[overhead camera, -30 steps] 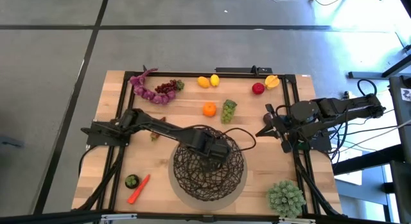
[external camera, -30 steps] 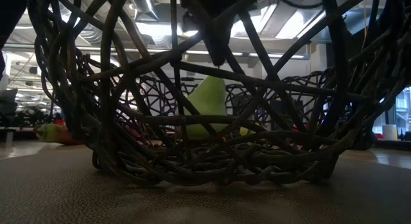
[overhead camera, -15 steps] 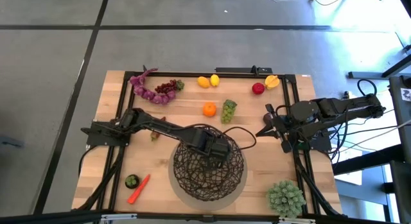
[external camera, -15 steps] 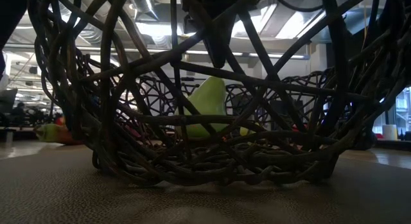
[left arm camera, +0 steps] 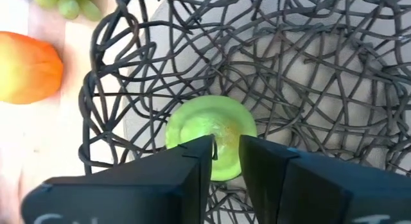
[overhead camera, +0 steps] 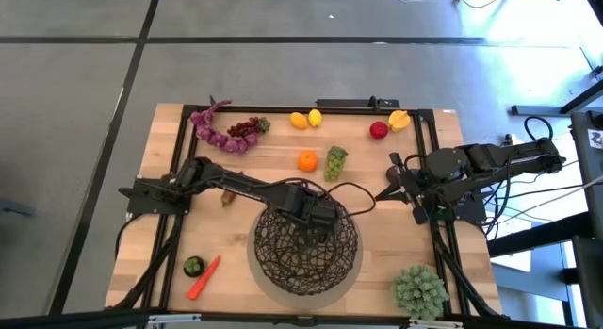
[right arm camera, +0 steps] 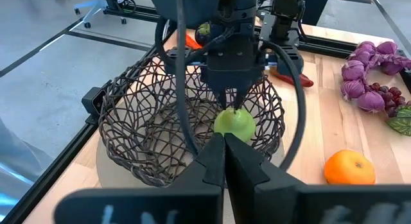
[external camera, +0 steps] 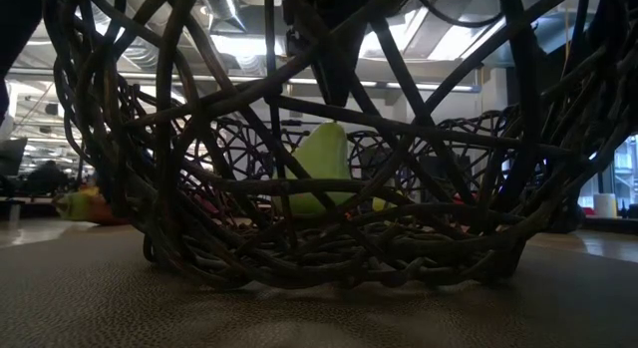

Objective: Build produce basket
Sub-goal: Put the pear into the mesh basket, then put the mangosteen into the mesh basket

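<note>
Left of the dark woven-wire basket (overhead camera: 306, 249) lie a red carrot (overhead camera: 203, 277) and a string of purple onions (overhead camera: 212, 129). Inside the basket sits one green pear (left arm camera: 210, 137), the left gripper (left arm camera: 225, 153) just above it, fingers slightly spread around its stem. The orange (overhead camera: 307, 160), grapes (overhead camera: 335, 162), lemons (overhead camera: 305, 119) and apple (overhead camera: 379, 130) wait outside, so most filling remains. Right of the basket, the right gripper (overhead camera: 391, 188) waits, pressed together.

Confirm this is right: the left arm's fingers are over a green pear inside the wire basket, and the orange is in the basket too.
Not quite. The pear is in the basket under the left gripper, but the orange lies on the table outside it, as the high view shows.
</note>
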Controlling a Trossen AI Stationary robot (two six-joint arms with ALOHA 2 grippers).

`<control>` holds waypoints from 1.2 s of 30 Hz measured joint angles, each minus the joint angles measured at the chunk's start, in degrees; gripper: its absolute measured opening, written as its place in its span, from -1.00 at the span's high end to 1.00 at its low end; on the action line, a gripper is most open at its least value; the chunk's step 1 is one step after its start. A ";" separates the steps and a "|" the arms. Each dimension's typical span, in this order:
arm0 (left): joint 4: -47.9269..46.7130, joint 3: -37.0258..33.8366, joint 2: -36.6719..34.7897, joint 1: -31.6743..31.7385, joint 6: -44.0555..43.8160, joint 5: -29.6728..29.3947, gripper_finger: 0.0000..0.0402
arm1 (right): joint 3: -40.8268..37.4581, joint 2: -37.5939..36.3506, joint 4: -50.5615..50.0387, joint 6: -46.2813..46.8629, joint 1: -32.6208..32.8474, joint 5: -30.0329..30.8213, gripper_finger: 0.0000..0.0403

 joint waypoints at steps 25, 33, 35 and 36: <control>-8.37 0.02 -11.83 -1.51 -8.70 -8.16 0.66 | 7.55 1.03 -8.96 3.99 0.02 7.02 0.98; -13.10 0.06 -17.98 -5.21 -18.62 -8.50 0.65 | 21.72 8.78 -27.47 4.31 0.02 8.17 0.99; -16.10 0.04 -19.18 -6.80 -23.50 -8.42 0.66 | 24.17 10.98 -30.88 4.28 0.02 8.15 0.99; -17.69 0.07 -19.77 -7.64 -26.30 -8.11 0.66 | 25.29 11.88 -32.53 4.24 0.02 8.09 0.99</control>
